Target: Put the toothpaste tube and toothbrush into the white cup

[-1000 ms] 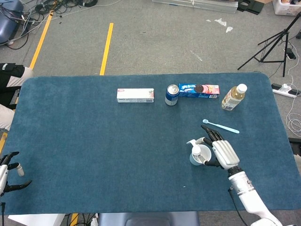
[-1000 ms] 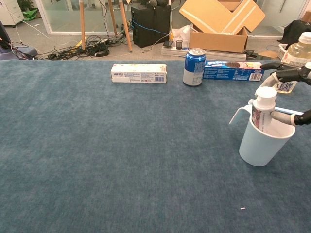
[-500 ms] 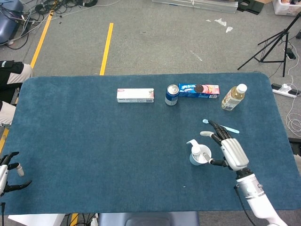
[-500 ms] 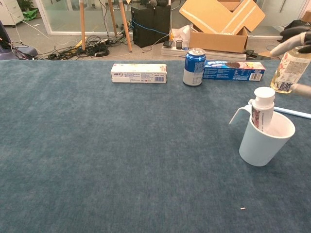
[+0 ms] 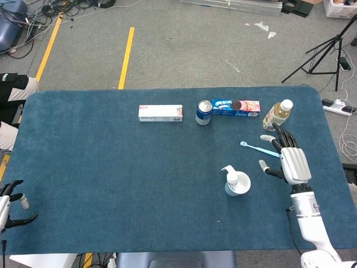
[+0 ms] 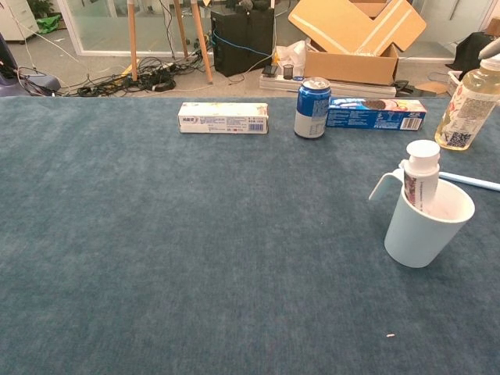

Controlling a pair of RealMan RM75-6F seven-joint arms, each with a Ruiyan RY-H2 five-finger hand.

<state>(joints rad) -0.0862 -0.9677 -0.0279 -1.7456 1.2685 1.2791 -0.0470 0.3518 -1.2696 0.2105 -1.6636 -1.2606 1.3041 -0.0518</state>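
A soda can (image 6: 312, 108), cookie box (image 6: 376, 114) and bottle (image 6: 467, 105) stand behind the white cup (image 6: 428, 223).

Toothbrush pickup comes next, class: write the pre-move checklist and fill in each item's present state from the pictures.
1. Toothpaste tube stands cap up in the white cup: ok.
2. Toothbrush lies flat on the table, outside the cup: ok, ready to pick.
3. Right hand empty, fingers spread high above the toothbrush handle: ok.
4. Bottle stands close behind the toothbrush and hand: not ok, knock risk.
5. Left hand at the table's near left edge, away from the work: ok.
6. Room in the cup for the brush: cannot tell.
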